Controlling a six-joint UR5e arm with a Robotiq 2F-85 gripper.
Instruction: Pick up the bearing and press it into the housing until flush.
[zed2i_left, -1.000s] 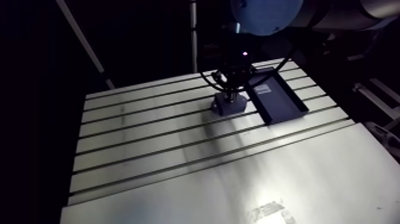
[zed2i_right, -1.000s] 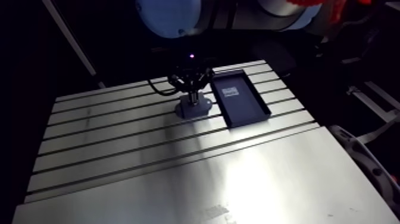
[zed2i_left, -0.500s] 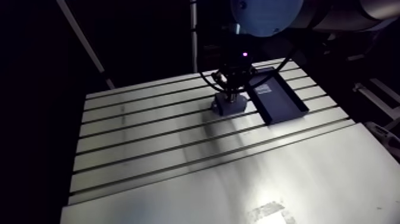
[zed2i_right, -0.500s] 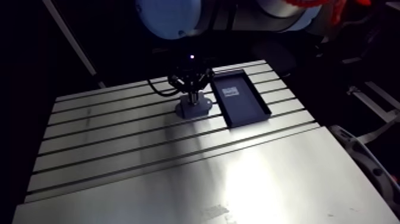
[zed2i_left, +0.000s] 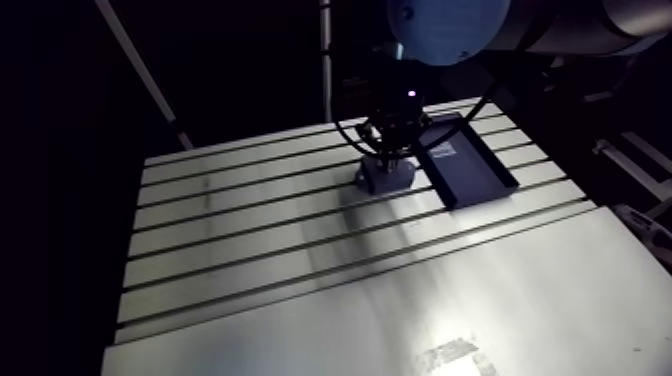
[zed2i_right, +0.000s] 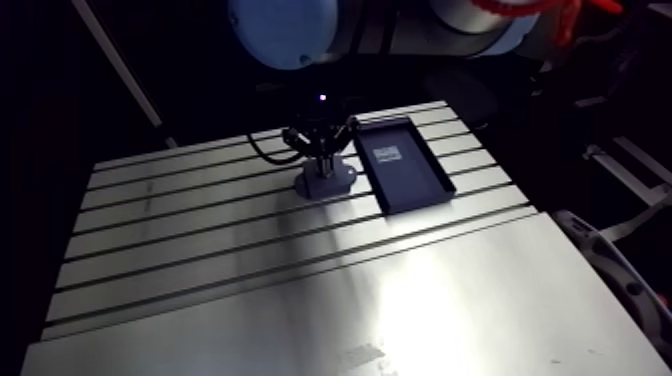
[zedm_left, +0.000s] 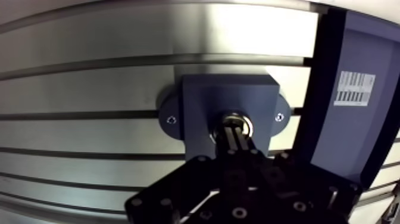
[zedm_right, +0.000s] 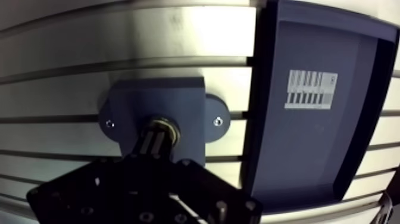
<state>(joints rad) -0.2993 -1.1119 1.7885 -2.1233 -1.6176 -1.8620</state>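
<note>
1. Claw: the two fingers are pressed together, nothing between them. Their tips bear down on the bearing.
2. Bearing: it sits in the bore of the housing. Only a bright ring shows around the fingertips. Whether it is flush cannot be read from these views.
3. Housing: a dark block with two screwed ears, flat on the slotted worktop. Just beside it lies a dark tray bearing a barcode label.
4. Step in hand, as judged: pressing in. The pick is done.
5. Next move, as judged: continue straight down along the bore axis, without side load, until the ring is level with the housing face; then lift clear.
6. Compared with the earlier arm views: the claw has moved down slightly; housing and tray show no visible shift.
</note>
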